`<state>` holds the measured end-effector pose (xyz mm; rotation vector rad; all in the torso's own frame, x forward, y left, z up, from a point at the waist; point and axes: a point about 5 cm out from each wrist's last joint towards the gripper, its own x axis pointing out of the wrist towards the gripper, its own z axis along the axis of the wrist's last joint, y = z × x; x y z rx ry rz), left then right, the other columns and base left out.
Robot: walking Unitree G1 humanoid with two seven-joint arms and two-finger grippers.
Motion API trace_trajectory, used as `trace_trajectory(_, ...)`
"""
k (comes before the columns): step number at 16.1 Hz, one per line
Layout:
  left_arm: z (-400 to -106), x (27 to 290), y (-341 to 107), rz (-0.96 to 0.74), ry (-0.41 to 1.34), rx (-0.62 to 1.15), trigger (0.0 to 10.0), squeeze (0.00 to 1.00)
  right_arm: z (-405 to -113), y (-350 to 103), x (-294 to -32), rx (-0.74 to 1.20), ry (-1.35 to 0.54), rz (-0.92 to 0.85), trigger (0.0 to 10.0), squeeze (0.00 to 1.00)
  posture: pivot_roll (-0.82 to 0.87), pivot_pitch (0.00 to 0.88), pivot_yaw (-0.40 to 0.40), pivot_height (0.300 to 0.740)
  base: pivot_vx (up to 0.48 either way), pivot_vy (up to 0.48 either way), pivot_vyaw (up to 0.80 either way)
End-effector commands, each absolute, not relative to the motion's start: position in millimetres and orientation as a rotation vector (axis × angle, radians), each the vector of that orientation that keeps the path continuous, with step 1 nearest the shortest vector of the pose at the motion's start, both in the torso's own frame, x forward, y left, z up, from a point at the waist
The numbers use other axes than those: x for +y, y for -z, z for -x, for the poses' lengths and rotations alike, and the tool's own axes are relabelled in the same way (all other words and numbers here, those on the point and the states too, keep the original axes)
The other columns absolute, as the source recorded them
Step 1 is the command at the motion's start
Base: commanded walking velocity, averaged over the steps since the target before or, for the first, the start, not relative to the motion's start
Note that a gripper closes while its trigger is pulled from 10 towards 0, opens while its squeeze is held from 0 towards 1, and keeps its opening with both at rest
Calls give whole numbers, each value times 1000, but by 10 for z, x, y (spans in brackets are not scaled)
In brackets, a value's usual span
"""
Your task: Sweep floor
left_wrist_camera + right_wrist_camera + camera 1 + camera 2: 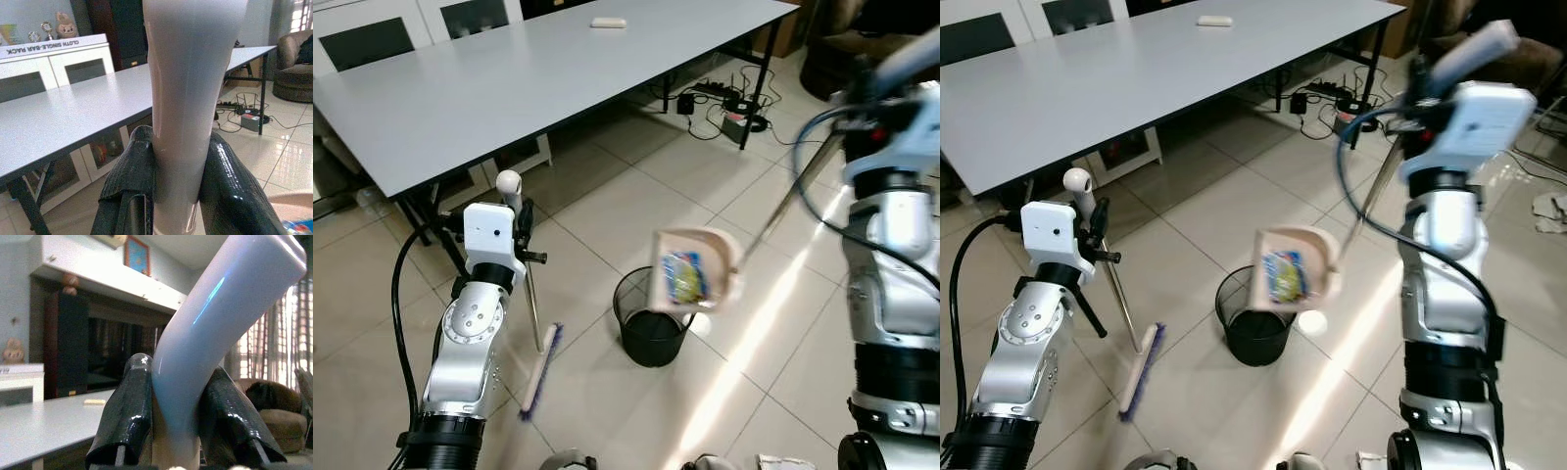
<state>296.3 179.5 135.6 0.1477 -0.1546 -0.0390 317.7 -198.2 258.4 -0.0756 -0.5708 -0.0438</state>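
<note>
Left gripper [178,196], fingers clamped on the upper handle of the broom [539,369], whose bristle head rests on the tiled floor [607,211]. Right gripper [176,426], fingers closed round the curved handle of the dustpan [690,269], tilted with a wrapper inside above the black bin [651,318]. Both tools appear light, rigid and smooth; grasping high likely invites swing. Grey table [509,78] beyond.

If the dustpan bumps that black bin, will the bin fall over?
Probably it could. The bin looks like thin wire mesh, so likely light and easy to nudge or tip. It stands on smooth glossy floor tiles, so it might slide first. The dustpan hangs tilted over it on a long handle held by the right gripper.
</note>
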Motion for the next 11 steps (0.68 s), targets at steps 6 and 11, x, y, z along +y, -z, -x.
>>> trace_trajectory(6, -2969, 1796, -1447, -160, 30, -199, 10000, 0, -3252, -2688, -1349, -726, -259, 217, 10000, 0, -28, 60, 42, 740, 0, 0, 0)
trace_trajectory(11, -2962, 1814, -1446, -164, 22, -196, 10000, 0, -3162, -2569, -848, -775, -519, 361, 10000, 0, -20, 66, 39, 740, 0, 0, 0)
